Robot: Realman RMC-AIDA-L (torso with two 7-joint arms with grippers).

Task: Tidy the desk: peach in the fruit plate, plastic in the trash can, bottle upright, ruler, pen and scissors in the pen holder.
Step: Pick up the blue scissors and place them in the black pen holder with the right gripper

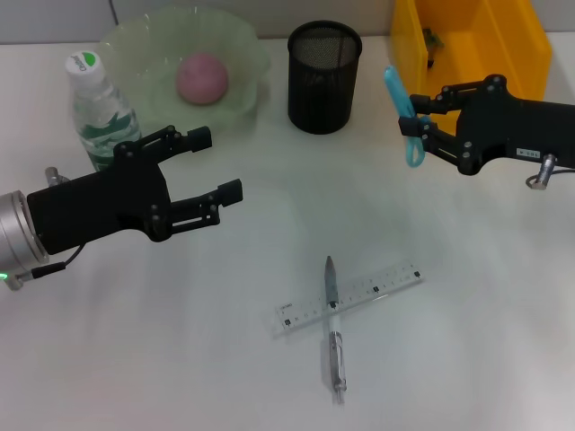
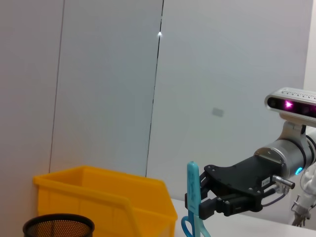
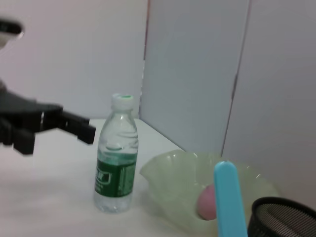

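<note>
scissors (image 1: 404, 117) handles half-hidden in right gripper (image 1: 419, 120)

My right gripper (image 1: 415, 121) hangs in the air, wrist level, fingers pointing across toward my left side and clamped on the scissors (image 1: 402, 115), blades up, handles hanging below my fingers. My left gripper (image 1: 216, 166) floats opposite it, forearm level, fingers spread wide and holding nothing, aimed toward my right arm
</note>
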